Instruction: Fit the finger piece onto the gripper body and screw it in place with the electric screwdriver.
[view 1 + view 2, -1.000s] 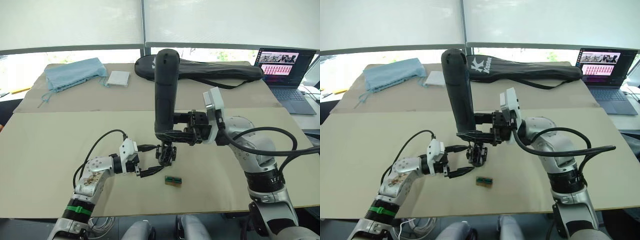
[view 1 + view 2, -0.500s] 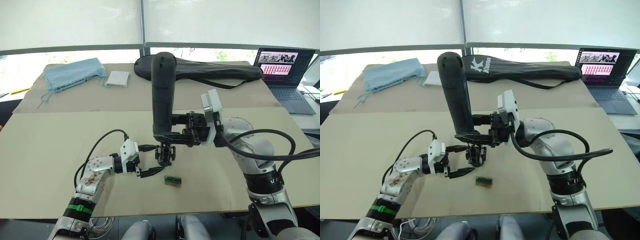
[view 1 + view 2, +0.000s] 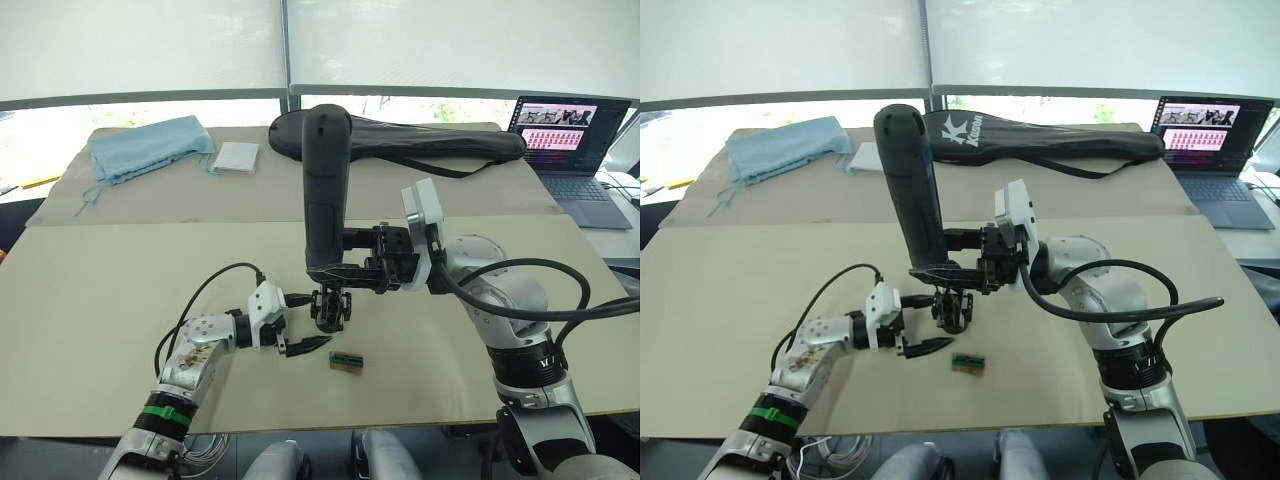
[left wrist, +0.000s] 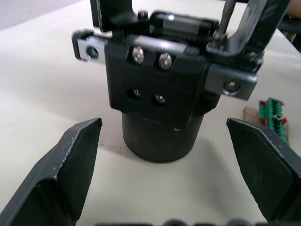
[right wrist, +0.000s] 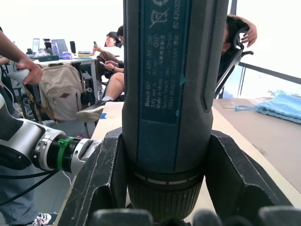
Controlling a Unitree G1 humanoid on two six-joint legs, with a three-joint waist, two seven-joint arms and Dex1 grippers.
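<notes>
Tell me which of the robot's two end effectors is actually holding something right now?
The right end effector, shut on the thick black cylindrical electric screwdriver, held upright. The left end effector is open, its fingers either side of the chunky black gripper body.

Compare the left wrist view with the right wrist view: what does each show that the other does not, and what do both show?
Left wrist view alone: the gripper body standing on the table between the open left fingers, its screw heads, the metal bit at its top, and a green box.

Right wrist view alone: the screwdriver barrel clamped between the right fingers, seated people, a blue cloth.

Both: the tan table and parts of the screwdriver.
</notes>
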